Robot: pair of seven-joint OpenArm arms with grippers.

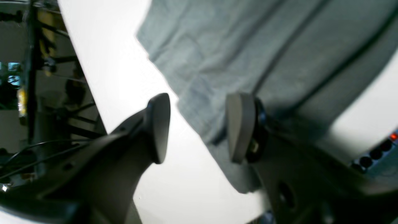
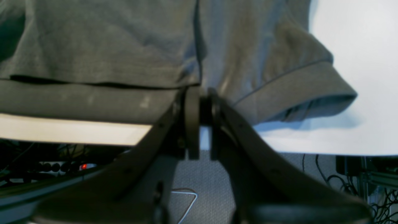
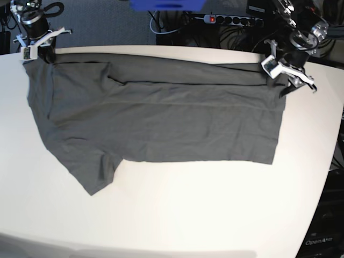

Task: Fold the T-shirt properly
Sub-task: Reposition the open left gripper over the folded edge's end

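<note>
Grey T-shirt (image 3: 161, 118): right gripper (image 2: 200, 124) pinches the far-left edge; left gripper (image 1: 199, 127), parted and empty (far-right corner), risks a lopsided fold.

L arm reaches in from far right of base view, wrist angled down. L gripper (image 1: 197, 127) has its jaws apart w/ a clear gap, one finger (image 1: 239, 127) over the shirt (image 3: 161, 115) edge, other off it. R arm at far left corner. R gripper (image 2: 201, 123) has jaws nearly together, pinching shirt at the seam by the sleeve.
</note>
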